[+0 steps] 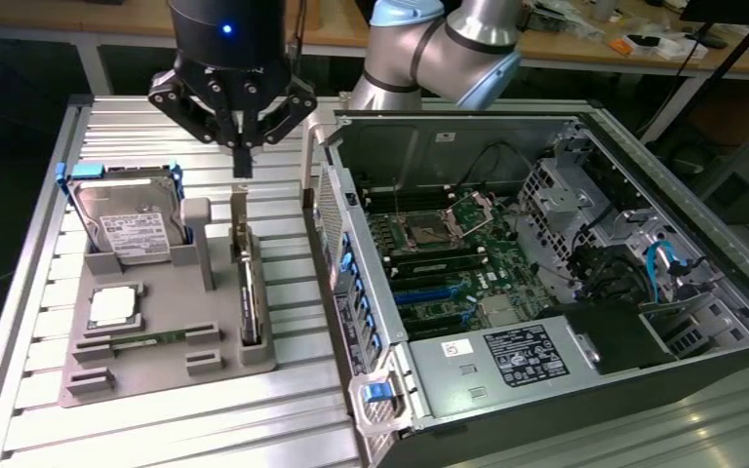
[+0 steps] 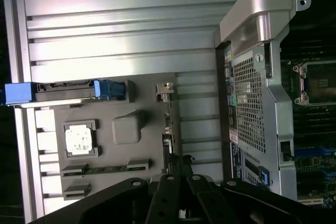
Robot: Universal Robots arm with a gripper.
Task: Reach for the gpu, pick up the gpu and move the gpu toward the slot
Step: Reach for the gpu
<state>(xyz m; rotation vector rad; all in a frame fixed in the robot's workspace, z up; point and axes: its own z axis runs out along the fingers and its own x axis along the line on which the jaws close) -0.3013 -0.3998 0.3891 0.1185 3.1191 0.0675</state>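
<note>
One gripper (image 1: 241, 171), fingers pressed together, over gpu (image 1: 249, 292); HDD (image 1: 128, 224) beside, PC case (image 1: 335, 224) alongside

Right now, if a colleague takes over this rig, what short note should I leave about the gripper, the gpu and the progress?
Gripper: jaws shut, holding nothing; it hangs above the gpu, apart from it.
Gpu: stands edge-on in the grey holder, beside the open computer case.
Done: the reach is partly made, with the gripper over the gpu.
Left: the gpu is not yet gripped, not lifted, and not moved toward the computer case.
</note>
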